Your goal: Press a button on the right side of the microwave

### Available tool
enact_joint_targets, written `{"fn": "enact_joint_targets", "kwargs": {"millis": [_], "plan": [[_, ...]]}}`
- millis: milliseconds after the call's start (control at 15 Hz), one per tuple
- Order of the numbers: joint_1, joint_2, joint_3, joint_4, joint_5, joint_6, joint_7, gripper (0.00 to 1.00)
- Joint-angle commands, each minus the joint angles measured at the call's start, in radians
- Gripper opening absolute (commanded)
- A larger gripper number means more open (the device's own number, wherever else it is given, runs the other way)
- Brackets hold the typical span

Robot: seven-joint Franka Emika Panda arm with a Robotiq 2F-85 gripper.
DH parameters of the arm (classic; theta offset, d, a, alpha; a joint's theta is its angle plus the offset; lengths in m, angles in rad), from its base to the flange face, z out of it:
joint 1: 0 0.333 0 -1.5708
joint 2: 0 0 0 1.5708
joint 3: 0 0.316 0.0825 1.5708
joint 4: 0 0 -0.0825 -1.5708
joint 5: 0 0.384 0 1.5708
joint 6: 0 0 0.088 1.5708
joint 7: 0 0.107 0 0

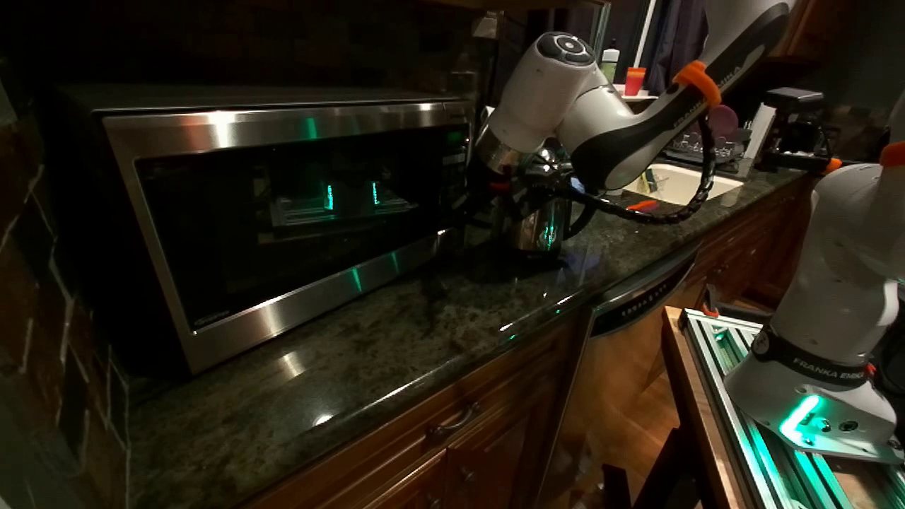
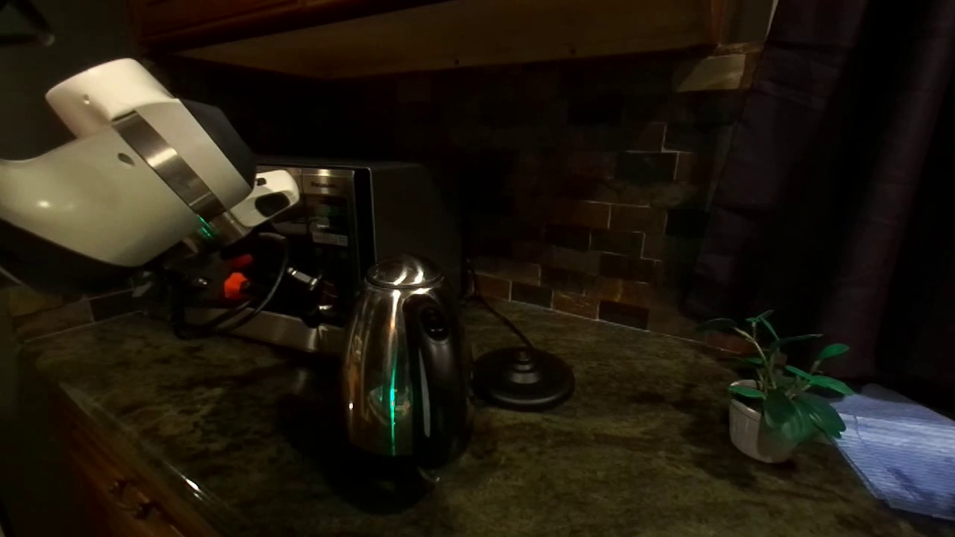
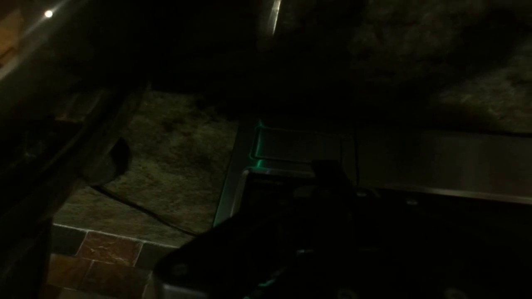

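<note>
The microwave (image 1: 283, 276) is a large steel-framed oven with a dark glass door, standing on the counter. Its dark narrow control strip (image 2: 328, 224) is at its right end, partly hidden by the arm. In the wrist view, a wide rectangular button (image 3: 297, 144) is set in the steel below the strip. My gripper (image 3: 328, 168) appears shut and empty, its fingertips seen as one dark block overlapping the button's edge. In the exterior views the gripper (image 1: 470, 205) (image 2: 317, 291) is a dark shape in front of the control strip. I cannot tell whether it touches the microwave.
A steel kettle (image 2: 373, 373) stands close beside the gripper; it also shows behind the arm (image 1: 537, 230). Its black base (image 2: 522, 380) with a cord sits behind it. A potted plant (image 2: 765, 429) is farther along the counter. A brick wall (image 2: 582, 253) is behind.
</note>
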Motion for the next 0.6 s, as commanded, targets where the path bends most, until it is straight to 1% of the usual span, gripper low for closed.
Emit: {"fn": "enact_joint_targets", "kwargs": {"millis": [0, 200, 533], "plan": [[-0.011, 0.024, -0.008, 0.003, -0.081, 0.056, 0.057, 0.00], [-0.017, 0.034, -0.013, 0.008, -0.131, 0.084, 0.085, 0.00], [-0.023, 0.048, -0.023, 0.026, -0.258, 0.092, 0.175, 0.00]]}}
